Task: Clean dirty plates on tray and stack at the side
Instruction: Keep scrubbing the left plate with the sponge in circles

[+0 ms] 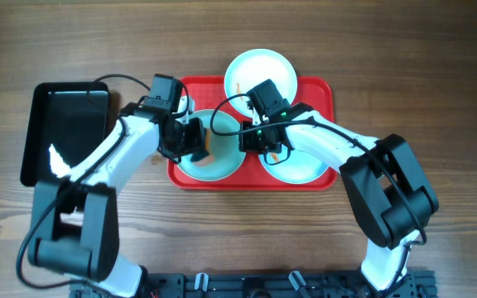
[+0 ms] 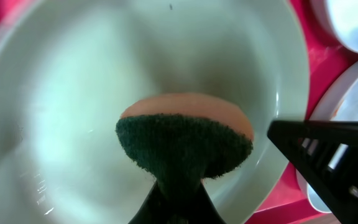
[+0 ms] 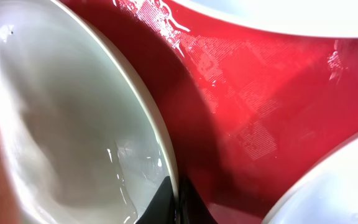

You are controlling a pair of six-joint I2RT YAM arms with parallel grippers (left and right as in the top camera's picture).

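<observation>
The red tray point(image 1: 321, 89) holds three pale mint plates. My left gripper point(image 1: 197, 141) is shut on an orange sponge with a dark green scouring face point(image 2: 185, 140). It presses the sponge onto the left plate point(image 1: 222, 165), which fills the left wrist view point(image 2: 55, 112). My right gripper point(image 1: 247, 139) is shut on that plate's right rim, one finger inside and one outside point(image 3: 178, 202). The plate's wet inside shows in the right wrist view point(image 3: 61, 124). A second plate point(image 1: 260, 70) sits at the tray's far edge. A third point(image 1: 305, 165) is at the right.
A glossy black tray point(image 1: 65, 124) lies on the wooden table left of the red tray. My right gripper's black finger point(image 2: 328, 162) shows at the right of the left wrist view. Bare red tray floor point(image 3: 260, 93) lies between the plates.
</observation>
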